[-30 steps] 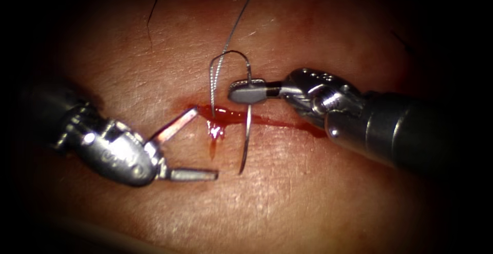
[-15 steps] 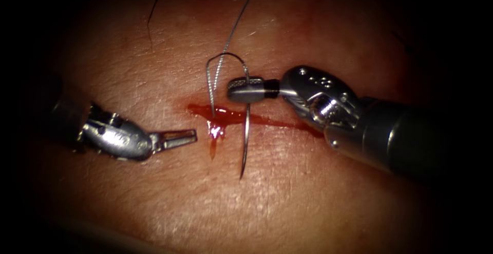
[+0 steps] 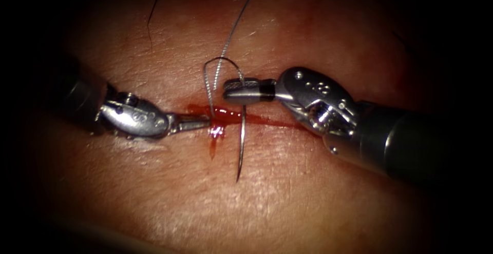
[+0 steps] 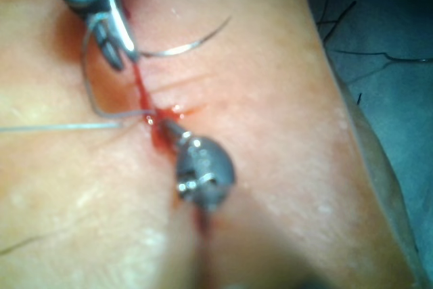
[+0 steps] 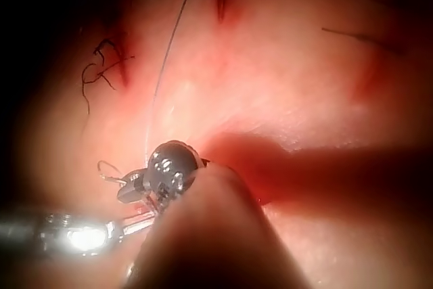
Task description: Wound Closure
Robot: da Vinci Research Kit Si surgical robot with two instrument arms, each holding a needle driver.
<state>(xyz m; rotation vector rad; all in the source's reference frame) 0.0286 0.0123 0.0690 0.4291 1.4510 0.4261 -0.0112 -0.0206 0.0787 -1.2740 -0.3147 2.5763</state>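
Two grippers at the cut, one holding the needle.
The right gripper (image 3: 232,91) is clamped on the needle (image 3: 240,146) close to its thread end, above the cut (image 3: 267,121); the needle's body hangs down across the cut, its point free over the tissue (image 3: 287,202) below. The left gripper (image 3: 205,123) is closed on nothing, its tip at the cut's left end beside the red fluid (image 3: 214,133). The thread (image 3: 231,33) loops from the needle into the cut and runs upward.
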